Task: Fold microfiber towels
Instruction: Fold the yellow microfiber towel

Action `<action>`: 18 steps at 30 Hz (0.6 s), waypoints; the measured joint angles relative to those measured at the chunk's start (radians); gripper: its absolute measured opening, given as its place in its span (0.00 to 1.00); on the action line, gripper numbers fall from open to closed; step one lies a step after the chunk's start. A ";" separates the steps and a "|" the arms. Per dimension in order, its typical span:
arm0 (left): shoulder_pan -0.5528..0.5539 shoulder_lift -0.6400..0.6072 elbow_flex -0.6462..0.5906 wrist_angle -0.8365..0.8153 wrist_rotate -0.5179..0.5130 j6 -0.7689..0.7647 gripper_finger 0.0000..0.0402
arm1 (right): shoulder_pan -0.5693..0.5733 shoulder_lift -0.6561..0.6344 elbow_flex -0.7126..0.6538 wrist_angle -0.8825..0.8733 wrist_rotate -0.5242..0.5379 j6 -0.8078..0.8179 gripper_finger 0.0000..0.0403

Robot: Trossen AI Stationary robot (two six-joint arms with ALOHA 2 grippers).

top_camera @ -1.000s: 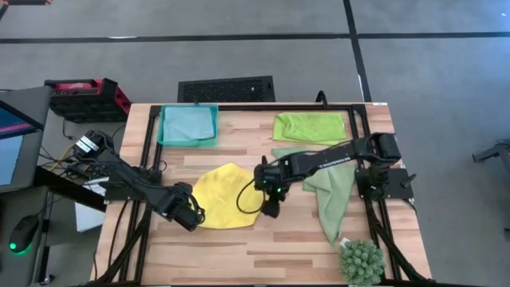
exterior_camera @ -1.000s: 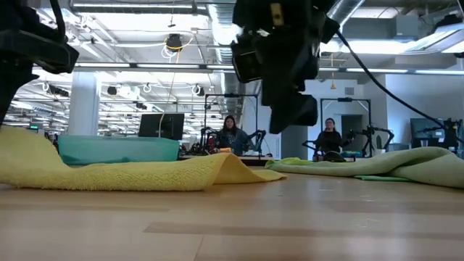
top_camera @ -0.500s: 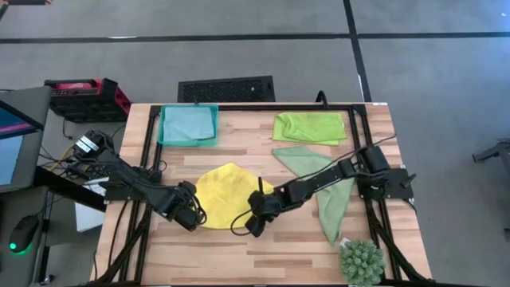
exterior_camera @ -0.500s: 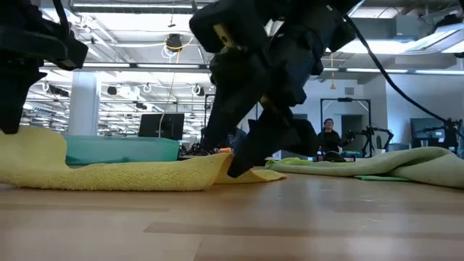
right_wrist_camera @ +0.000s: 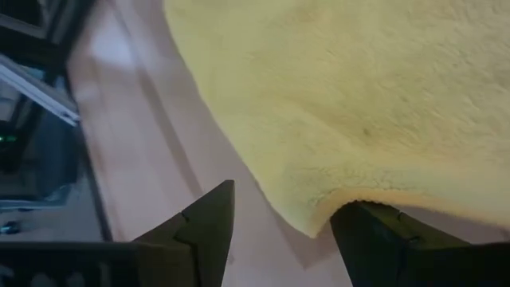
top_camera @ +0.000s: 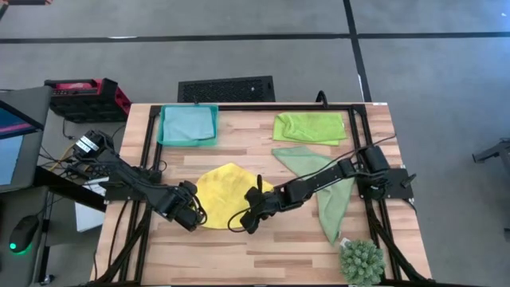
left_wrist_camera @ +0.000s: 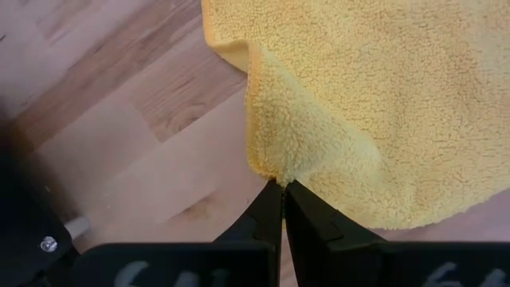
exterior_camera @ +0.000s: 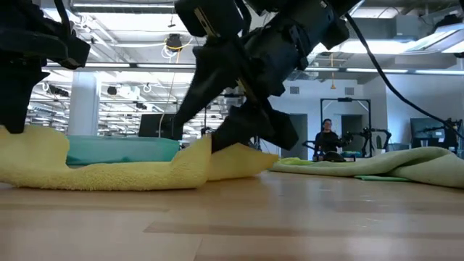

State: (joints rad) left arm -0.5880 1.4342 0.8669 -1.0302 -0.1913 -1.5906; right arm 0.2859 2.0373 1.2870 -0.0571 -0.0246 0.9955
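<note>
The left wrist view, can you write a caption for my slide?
The left tool, shut on a pinched corner of the fuzzy yellow microfiber towel, above the wooden table.

Light wooden plank table top (top_camera: 263,251) inside a black metal frame (top_camera: 287,106). Small spiky green plant (top_camera: 361,262) at the table's near right corner. Rigid teal-green rectangular tray (top_camera: 163,135) at the far left corner, seen as a teal wall (exterior_camera: 119,148) in the low view. Red and black case (top_camera: 86,96) on the floor off the far left corner, black floor vent grille (top_camera: 226,88) behind the table. Computer mouse with green light (top_camera: 24,234) at left. A person (exterior_camera: 328,138) seated in the room behind, among monitors.
</note>
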 joint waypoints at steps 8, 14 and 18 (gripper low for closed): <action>0.000 0.000 0.000 0.000 0.000 0.000 0.00 | 0.002 0.052 0.000 0.021 -0.035 0.028 0.55; 0.000 0.000 0.000 -0.001 0.000 0.000 0.00 | 0.007 0.066 0.002 0.075 -0.106 0.018 0.55; 0.000 0.000 0.000 -0.002 0.000 0.004 0.00 | 0.008 0.066 0.000 0.102 -0.108 -0.009 0.55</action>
State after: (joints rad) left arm -0.5880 1.4345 0.8669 -1.0325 -0.1913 -1.5864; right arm 0.2943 2.1036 1.2873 0.0450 -0.1326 0.9870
